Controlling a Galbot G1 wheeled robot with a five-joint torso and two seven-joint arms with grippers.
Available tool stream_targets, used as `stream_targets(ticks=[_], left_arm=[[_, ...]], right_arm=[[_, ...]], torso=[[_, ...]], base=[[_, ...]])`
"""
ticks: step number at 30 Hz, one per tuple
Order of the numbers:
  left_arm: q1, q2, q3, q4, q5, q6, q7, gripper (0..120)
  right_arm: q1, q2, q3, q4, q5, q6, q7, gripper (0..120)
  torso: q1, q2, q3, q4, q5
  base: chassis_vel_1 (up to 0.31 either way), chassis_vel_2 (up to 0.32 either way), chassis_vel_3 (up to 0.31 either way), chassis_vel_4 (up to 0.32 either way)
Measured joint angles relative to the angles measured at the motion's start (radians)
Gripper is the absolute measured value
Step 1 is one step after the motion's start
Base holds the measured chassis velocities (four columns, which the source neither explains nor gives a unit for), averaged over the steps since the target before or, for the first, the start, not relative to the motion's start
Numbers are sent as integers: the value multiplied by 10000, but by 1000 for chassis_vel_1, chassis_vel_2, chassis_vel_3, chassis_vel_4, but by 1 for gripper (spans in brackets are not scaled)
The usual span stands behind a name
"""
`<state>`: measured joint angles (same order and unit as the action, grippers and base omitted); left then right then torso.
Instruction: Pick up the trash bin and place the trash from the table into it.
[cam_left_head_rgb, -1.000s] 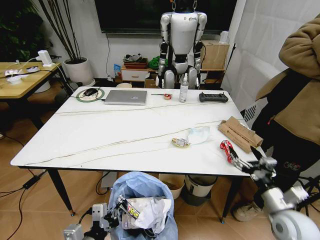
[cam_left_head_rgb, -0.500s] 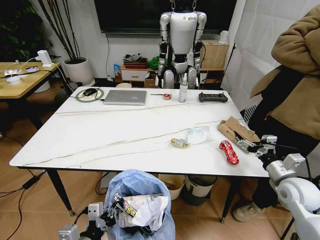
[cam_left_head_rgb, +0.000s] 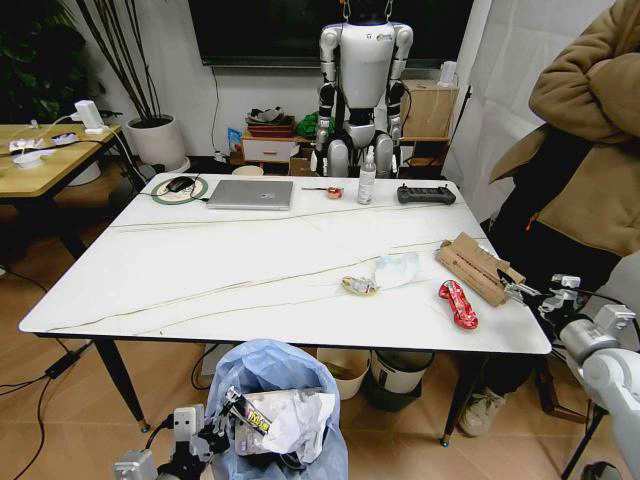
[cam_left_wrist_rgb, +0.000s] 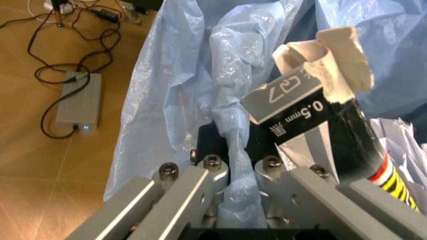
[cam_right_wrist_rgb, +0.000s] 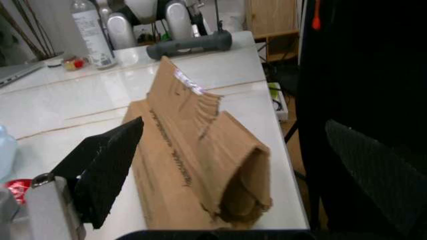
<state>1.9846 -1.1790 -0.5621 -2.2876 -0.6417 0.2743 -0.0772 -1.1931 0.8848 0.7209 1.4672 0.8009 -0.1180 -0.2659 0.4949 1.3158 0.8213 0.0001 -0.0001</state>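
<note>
At the table's (cam_left_head_rgb: 250, 262) right edge, the right gripper (cam_right_wrist_rgb: 220, 165) is now backing off empty, jaws spread wide around the brown cardboard piece (cam_left_head_rgb: 479, 267), leaving the red wrapper (cam_left_head_rgb: 458, 303) lying on the marble, so that litter is going unbinned. Below the near edge, the left gripper (cam_left_wrist_rgb: 230, 175) is pinching the trash bin's (cam_left_head_rgb: 283, 400) blue bag; the bin's base is running off the head view.

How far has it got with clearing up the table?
Done: the trash bin, gripped by the left pincer, already holds wrappers and tissue. In hand: the open right pincer faces the cardboard piece. Left: red wrapper, clear pack, small wrapper.
</note>
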Motion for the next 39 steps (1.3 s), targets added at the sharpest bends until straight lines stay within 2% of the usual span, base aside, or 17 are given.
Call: stream_targets(ticks=[8, 29, 32, 35, 36, 37, 39], left_arm=[[-14, 4, -48, 0, -39, 2, -6, 0], [-95, 93, -33, 58, -118, 24, -36, 0], [-95, 85, -35, 58, -122, 27, -40, 0], [-95, 85, -35, 58, -122, 27, -40, 0], [-94, 82, -35, 58, -121, 27, -41, 0], [-94, 82, -35, 58, -121, 27, -41, 0], [-94, 79, -36, 58, -122, 27, -41, 0]], right_arm=[[343, -41, -85, -809, 3, 269, -447, 100], [656, 66, -338, -1098, 151, 319, -1087, 100], [795, 75, -394, -1290, 119, 320, -1251, 90], [795, 75, -394, -1290, 119, 320, -1251, 90], [795, 75, -398, -1322, 97, 320, -1280, 82], [795, 75, -398, -1322, 97, 320, -1280, 82], [794, 75, -404, -1344, 76, 320, -1293, 71]], torso=[[0, 0, 0, -1, 2], [0, 0, 0, 0, 1], [0, 0, 0, 0, 0], [0, 0, 0, 0, 0], [0, 0, 0, 0, 0], [0, 0, 0, 0, 0], [0, 0, 0, -2, 1]], base=[[0, 0, 0, 0], [0, 0, 0, 0], [0, 0, 0, 0], [0, 0, 0, 0], [0, 0, 0, 0], [0, 0, 0, 0], [0, 0, 0, 0]])
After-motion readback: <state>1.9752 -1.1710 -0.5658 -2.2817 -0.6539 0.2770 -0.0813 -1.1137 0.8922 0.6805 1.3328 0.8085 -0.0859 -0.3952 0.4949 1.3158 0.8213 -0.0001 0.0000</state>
